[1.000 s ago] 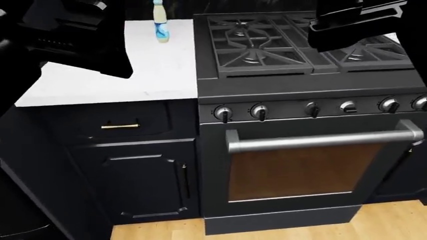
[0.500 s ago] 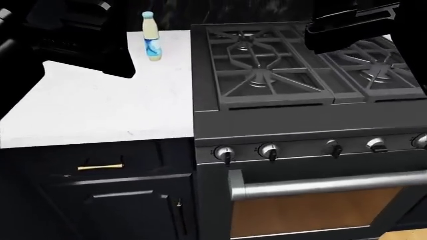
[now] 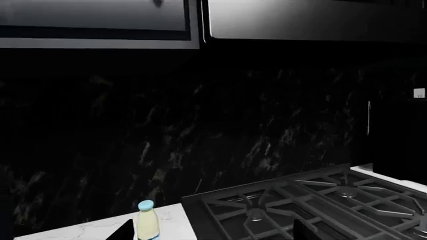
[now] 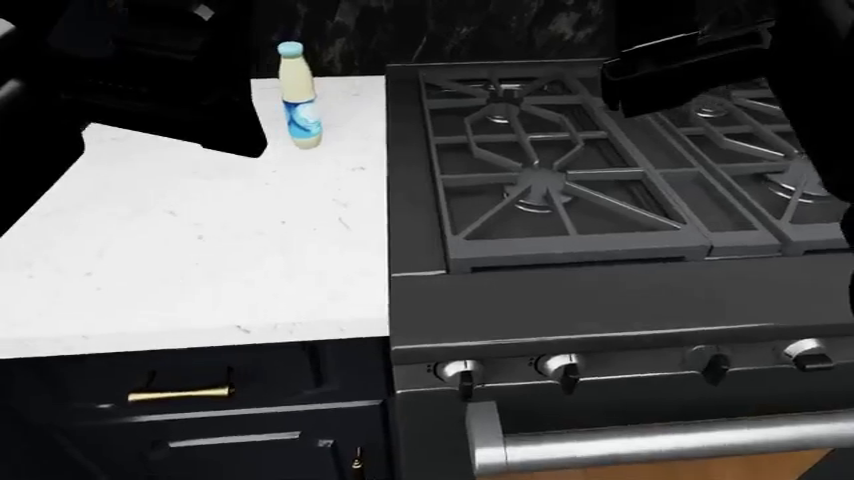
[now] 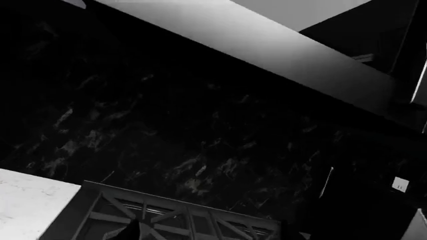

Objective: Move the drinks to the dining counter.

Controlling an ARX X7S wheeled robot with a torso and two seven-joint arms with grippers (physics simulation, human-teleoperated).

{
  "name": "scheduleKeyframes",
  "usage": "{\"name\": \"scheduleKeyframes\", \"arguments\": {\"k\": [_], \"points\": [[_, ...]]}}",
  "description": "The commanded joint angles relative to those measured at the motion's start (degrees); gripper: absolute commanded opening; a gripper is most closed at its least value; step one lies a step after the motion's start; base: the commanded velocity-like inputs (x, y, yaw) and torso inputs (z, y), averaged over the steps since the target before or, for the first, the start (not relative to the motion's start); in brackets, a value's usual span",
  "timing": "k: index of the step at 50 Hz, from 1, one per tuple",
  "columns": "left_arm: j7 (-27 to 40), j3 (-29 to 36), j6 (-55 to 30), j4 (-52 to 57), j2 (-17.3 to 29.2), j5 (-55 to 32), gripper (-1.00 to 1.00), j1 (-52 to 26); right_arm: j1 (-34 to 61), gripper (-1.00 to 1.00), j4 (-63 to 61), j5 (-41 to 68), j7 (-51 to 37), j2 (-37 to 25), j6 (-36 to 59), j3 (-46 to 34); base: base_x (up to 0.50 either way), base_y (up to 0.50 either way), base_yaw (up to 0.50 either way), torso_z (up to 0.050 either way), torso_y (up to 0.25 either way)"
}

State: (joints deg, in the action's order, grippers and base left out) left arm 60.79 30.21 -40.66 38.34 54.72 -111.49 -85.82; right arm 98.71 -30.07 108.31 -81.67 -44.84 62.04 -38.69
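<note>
White marble-look tabletop (image 4: 174, 260) fills the left half of the head view, over dark drawers with a brass handle (image 4: 179, 393) at lower left. Cream bottle (image 4: 299, 96) with blue label and cap stands upright near the back of this tabletop, upper left of centre, close to the seam with the stove (image 4: 587, 200) but not touching it. No other drinks visible in any view.

Stove occupies the right half: black cast grates, a row of knobs (image 4: 561, 370) along the front, oven handle (image 4: 654, 445) at bottom right.

Left arm (image 4: 147, 70) is a dark mass at upper left, above the tabletop and left of the bottle; not in contact with it. Right arm (image 4: 681, 65) sits at upper right over the rear grates.

Left wrist view: bottle (image 3: 147, 221) at lower left of frame, dark veined backsplash (image 3: 200, 125) behind. Only two dark finger tips of the left end effector (image 3: 210, 232) show at the bottom edge, set wide apart, nothing between them. Right end effector (image 5: 207, 235): tips barely in frame, likewise apart, over the grates.
</note>
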Motion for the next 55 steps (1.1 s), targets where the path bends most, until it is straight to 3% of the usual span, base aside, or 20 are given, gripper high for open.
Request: {"name": "scheduleKeyframes", "arguments": {"k": [1,15,20,30,55], "points": [[-0.19,-0.21,0.11,0.13,0.38,0.15,1.00,0.27,0.75,1.00,-0.09,-1.07,-0.15,0.37,1.09,-1.43,0.00,0.00,0.50,0.000,0.000],[-0.06,-0.13,0.02,0.13,0.32,0.02,1.00,0.02,1.22,1.00,-0.17,-1.07,-1.31,0.08,1.62,-2.74,0.00,0.00,0.48,0.000,0.000],[-0.04,-0.03,-0.06,-0.01,0.09,-0.06,1.00,-0.22,-1.03,1.00,-0.24,0.18,-0.72,-1.25,-3.70,0.85,0.04,0.00,0.00,0.000,0.000],[0.39,0.36,-0.43,-0.33,-0.36,-0.26,1.00,-0.95,4.65,1.00,1.23,3.72,-3.14,-1.17,-0.80,-1.17,0.50,0.01,0.00,0.000,0.000],[0.37,0.08,-0.35,-0.26,0.17,-0.48,1.00,-1.06,6.21,1.00,1.78,4.90,-3.34,-0.78,-0.63,-3.85,0.50,0.01,0.00,0.000,0.002]]}}
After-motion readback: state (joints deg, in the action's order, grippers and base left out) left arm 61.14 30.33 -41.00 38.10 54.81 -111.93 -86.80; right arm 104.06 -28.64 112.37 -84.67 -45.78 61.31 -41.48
